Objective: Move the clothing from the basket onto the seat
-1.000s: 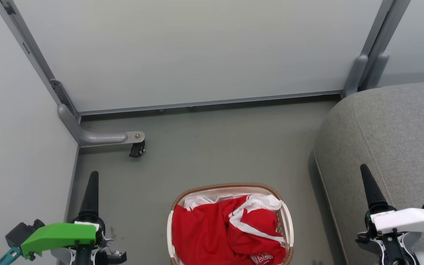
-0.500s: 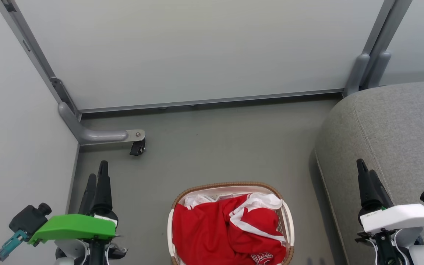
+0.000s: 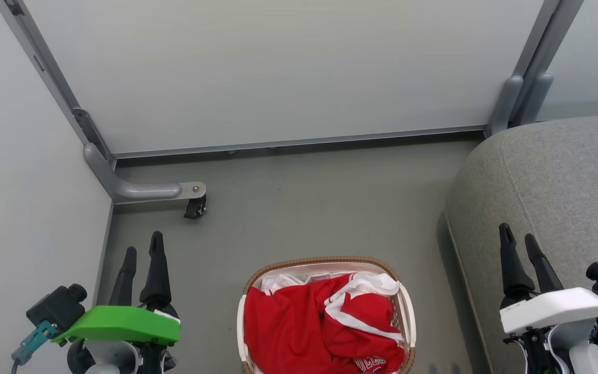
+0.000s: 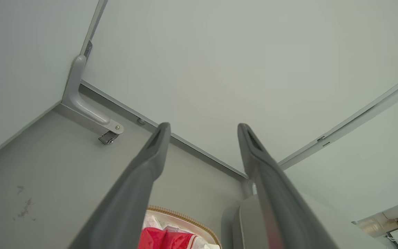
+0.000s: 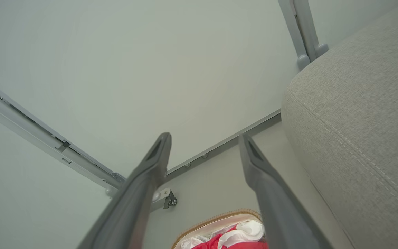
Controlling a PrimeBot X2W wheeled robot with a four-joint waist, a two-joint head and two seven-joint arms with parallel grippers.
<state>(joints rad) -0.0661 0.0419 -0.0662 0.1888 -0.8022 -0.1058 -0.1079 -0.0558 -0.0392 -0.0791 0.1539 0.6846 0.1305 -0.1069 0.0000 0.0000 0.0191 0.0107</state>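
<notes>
Down on the grey floor [image 3: 304, 208], straight ahead of me and low in my head view, sits the small oval cream plastic basket with its brown woven rim [image 3: 325, 261]. All of the bright red soft clothing with white trim bands [image 3: 288, 327] lies crumpled inside it, piled up to the rim. White lettering shows on the fold nearest me, and a plain white cloth liner [image 3: 278, 283] peeks out at the far left. None of the red fabric is on the big rounded grey woven seat cushion [image 3: 563, 182], which stands on my right, just beside the basket with a strip of floor between them.

My left fingers [image 3: 152, 265] are spread apart and hold nothing. They hang over bare floor to the left of the basket, near a small black caster on a grey metal foot [image 3: 193, 208]. From that wrist the fingers [image 4: 150, 162] point at the pale partition panel [image 4: 219, 69], with the basket's rim [image 4: 185, 218] low between them.

My right fingers [image 3: 511, 259] are also apart and empty, over the near edge of the seat. From that wrist the fingers [image 5: 254, 162] frame the basket [image 5: 212, 219], and the seat [image 5: 358, 121] is to their right.
</notes>
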